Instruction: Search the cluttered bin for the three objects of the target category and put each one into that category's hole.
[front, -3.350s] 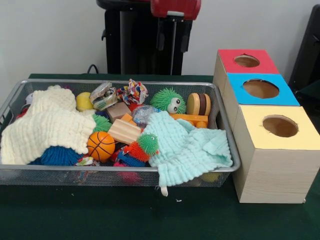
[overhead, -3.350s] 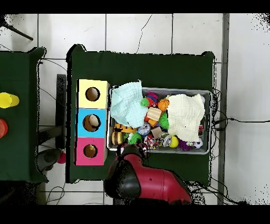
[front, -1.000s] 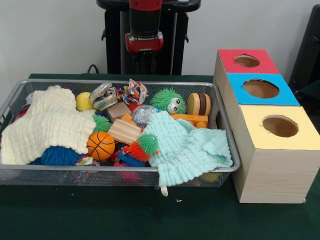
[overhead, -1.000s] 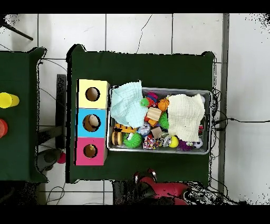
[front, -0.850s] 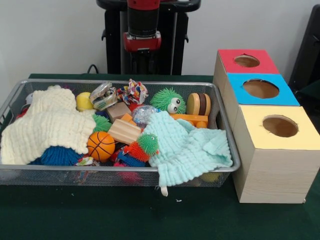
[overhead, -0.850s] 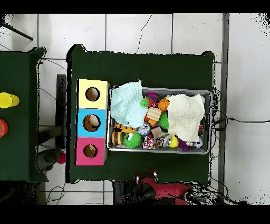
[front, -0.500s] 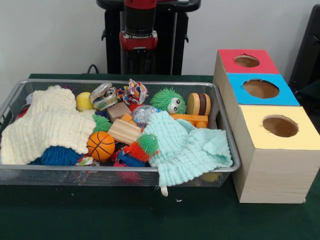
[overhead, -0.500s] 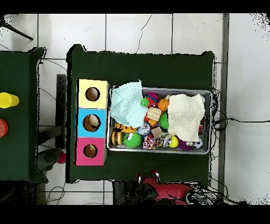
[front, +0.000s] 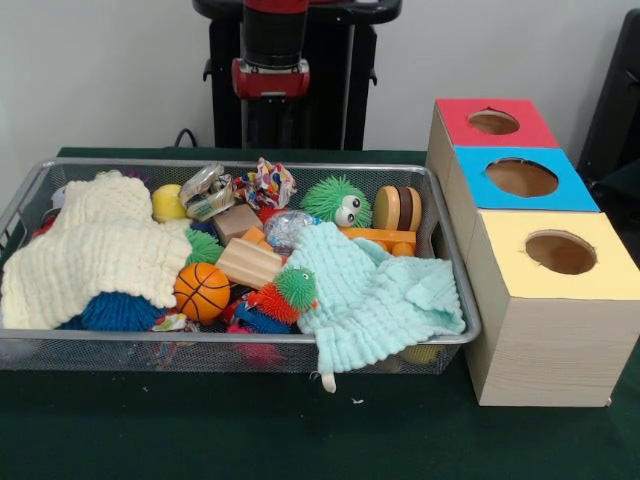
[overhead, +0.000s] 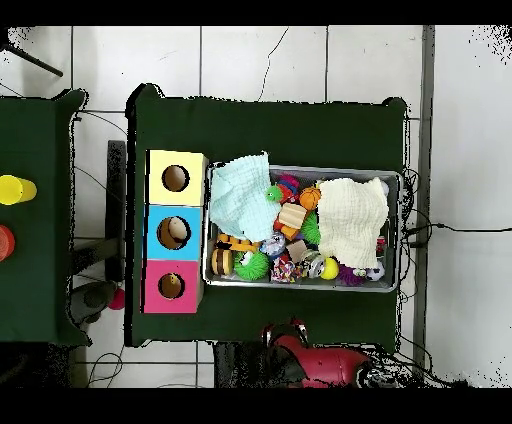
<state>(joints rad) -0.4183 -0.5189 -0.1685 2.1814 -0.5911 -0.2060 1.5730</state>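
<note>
A plain pale wall (front: 110, 70) closes the scene in the front view, evenly lit and bare. The floor (overhead: 260, 60) is laid with large whitish tiles, dark grout lines between them (a thin dark cable lies curved across one tile). The worktop (overhead: 270, 125) wears a dark green cloth. A second green-covered table (overhead: 35, 220) stands apart at one side, carrying a yellow cup (overhead: 15, 189). Black cables (overhead: 445, 228) trail over the tiles beside the worktop.
</note>
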